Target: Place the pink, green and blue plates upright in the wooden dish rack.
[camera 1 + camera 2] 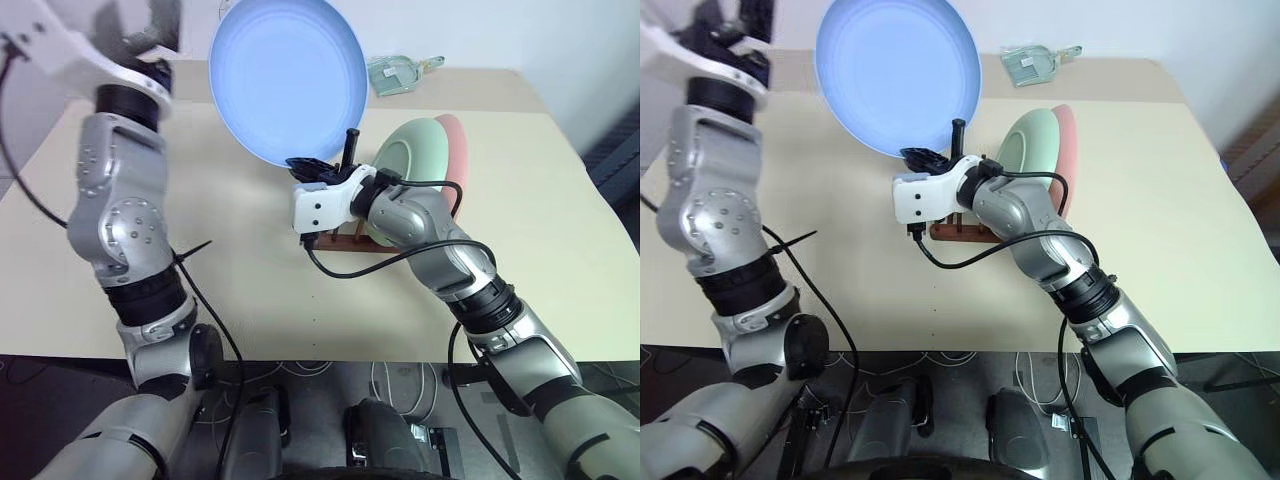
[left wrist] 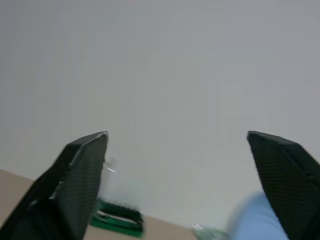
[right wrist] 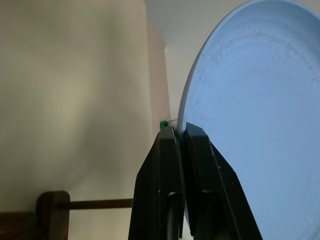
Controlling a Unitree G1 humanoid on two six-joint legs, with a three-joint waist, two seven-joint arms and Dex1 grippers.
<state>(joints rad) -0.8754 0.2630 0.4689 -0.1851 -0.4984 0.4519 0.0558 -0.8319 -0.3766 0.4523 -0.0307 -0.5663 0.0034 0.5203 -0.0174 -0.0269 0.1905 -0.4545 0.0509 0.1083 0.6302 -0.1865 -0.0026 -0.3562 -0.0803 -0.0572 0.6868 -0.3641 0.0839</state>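
Between your right end effector's (image 1: 305, 166) two fingers sits the bottom edge of the blue plate (image 1: 288, 75), pinched tight. You hold it up on its edge, above the surface (image 1: 250, 290). Just beside and below your end effector is the wooden dish rack (image 1: 958, 232), with the green plate (image 1: 410, 165) and the pink plate (image 1: 455, 145) already standing in it. The empty slots look to be on the near side of the green plate, so the blue plate should go down there, edge first. Your left end effector (image 2: 180, 187) is spread wide with nothing in it, up high and well apart from the rack. Your right arm is the nearer one.
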